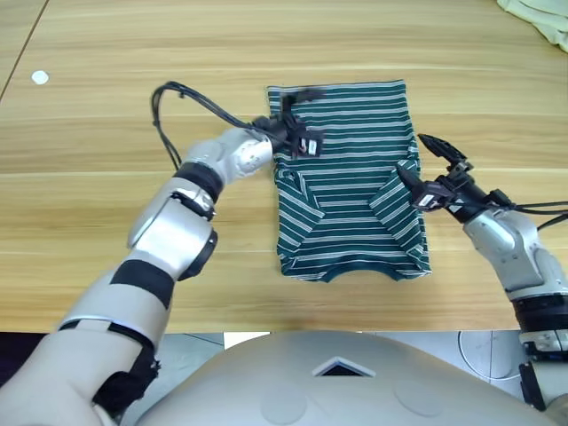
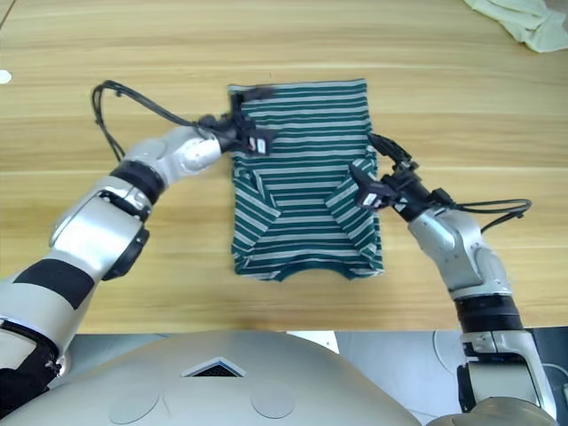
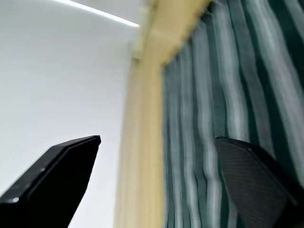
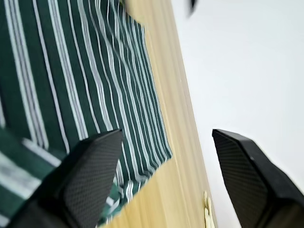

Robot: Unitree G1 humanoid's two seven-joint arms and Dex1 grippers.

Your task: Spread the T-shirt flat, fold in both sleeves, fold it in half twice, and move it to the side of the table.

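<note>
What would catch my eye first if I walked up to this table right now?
A dark green T-shirt with white stripes lies in the middle of the wooden table, both sleeves folded inward. The left gripper is over the shirt's left edge towards the far end, and the right gripper is at its right edge; both are open. A pale crumpled cloth sits at the table's far right corner.

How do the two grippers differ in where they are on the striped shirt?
The left gripper is at the T-shirt's left edge, near its far end; the right gripper is at the right edge, about halfway along. The left gripper reaches farther from the robot than the right gripper. Both are open.
</note>
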